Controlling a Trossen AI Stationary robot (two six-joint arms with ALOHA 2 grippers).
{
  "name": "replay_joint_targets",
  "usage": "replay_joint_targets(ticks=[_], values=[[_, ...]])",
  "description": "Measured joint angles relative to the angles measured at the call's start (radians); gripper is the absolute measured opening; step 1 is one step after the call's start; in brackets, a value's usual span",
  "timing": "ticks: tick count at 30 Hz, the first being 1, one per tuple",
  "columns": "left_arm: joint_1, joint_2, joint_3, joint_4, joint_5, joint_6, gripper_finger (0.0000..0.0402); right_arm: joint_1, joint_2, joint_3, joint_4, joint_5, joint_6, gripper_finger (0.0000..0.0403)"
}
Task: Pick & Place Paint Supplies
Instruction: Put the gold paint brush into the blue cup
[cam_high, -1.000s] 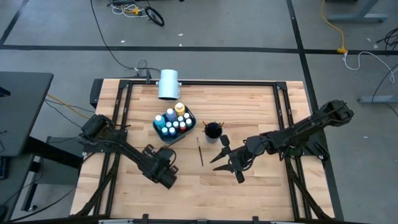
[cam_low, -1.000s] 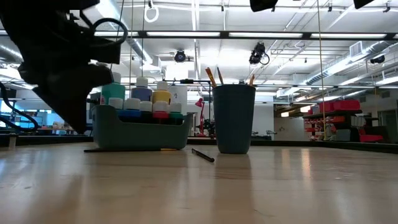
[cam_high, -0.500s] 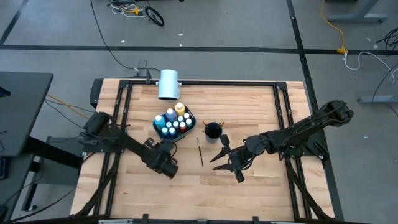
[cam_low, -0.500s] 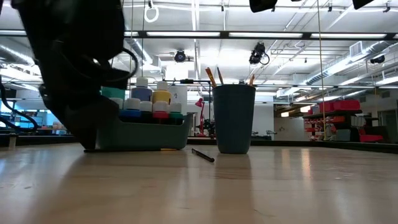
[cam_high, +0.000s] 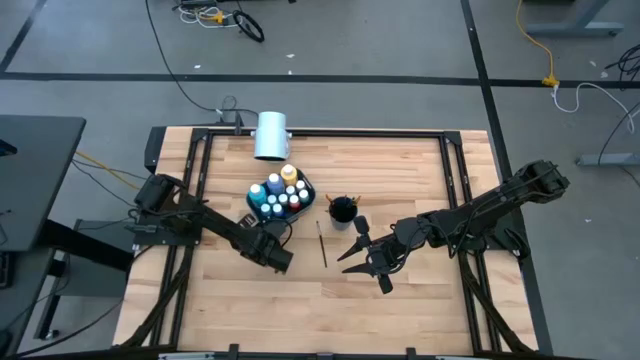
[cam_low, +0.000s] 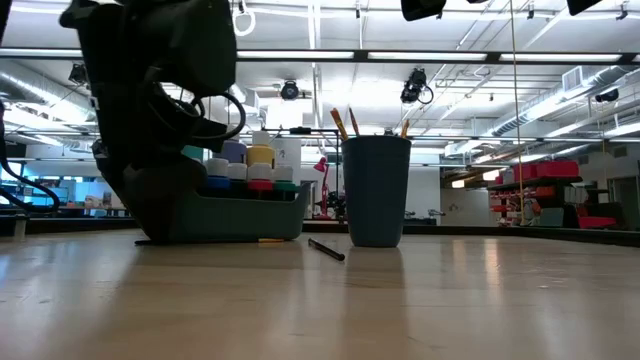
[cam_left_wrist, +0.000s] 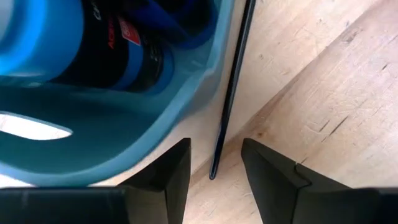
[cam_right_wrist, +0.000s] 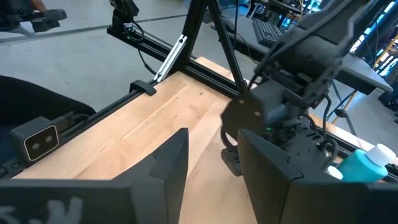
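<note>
**A:** What moved?

**B:** My left gripper (cam_left_wrist: 214, 163) slid up to the caddy (cam_high: 281, 197), mid-table toward the far edge, jaws spread, empty, straddling a dark paintbrush (cam_left_wrist: 231, 87). Right gripper (cam_high: 362, 256) waits, parted, empty.

**A:** Handling?

**B:** Probably light, stiff, rolls; I'd pinch mid-handle.

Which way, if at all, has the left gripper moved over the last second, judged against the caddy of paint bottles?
Yes. In the high view the left gripper has moved toward the caddy of paint bottles, closing in on its near edge, where a thin brush lies alongside.
</note>
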Motion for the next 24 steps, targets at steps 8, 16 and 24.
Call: replay_joint_targets(ticks=[8, 16, 24], values=[[0.053, -0.003, 0.001, 0.01, 0.134, 0.037, 0.0141, 0.0, 0.0, 0.0, 0.0, 0.0, 0.0, 0.0144], [0.067, -0.003, 0.001, 0.039, 0.189, 0.095, 0.0101, 0.0, 0.0, 0.0, 0.0, 0.0, 0.0, 0.0144], [0.052, 0.002, 0.042, 0.038, 0.252, 0.097, 0.0033, 0.0, 0.0, 0.0, 0.0, 0.0, 0.0, 0.0144]])
